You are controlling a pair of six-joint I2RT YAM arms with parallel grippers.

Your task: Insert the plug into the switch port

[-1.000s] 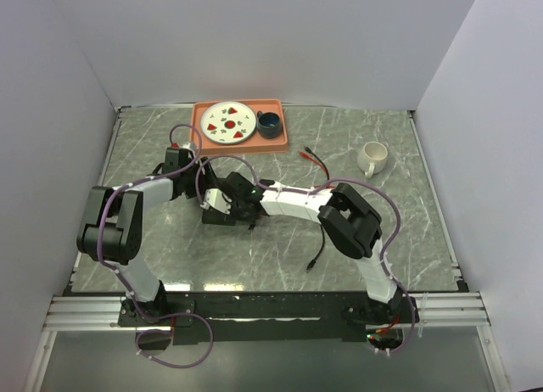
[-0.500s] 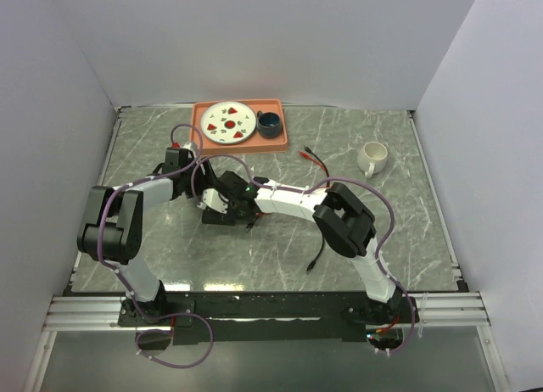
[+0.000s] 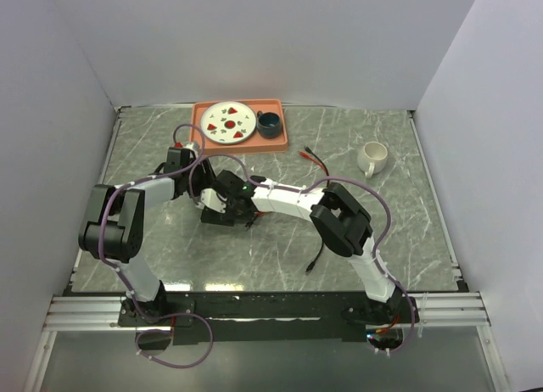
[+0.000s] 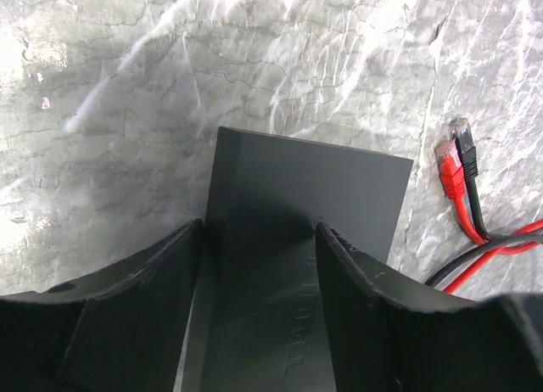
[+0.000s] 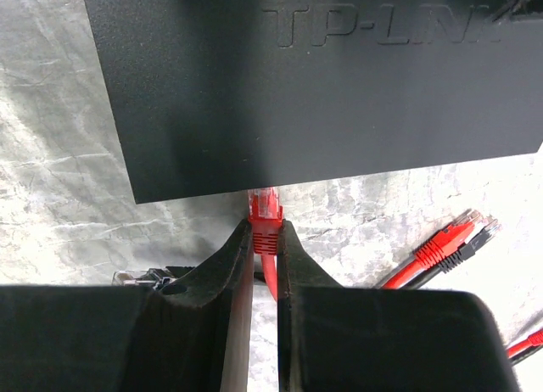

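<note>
1. Left of centre on the surface lies the switch, flat, its port edge facing my right fingers.
2. Those fingers pinch the red plug narrowly, just behind its head, so it points straight at that edge, tip touching it.
3. My left fingers stand partly apart at the switch, one at its side edge, the other over its top face, probably to brace it against the push; whether they grip I cannot tell.

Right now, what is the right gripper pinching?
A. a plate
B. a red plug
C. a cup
B: the right gripper is shut on the red plug, whose tip meets the edge of the switch.
</note>
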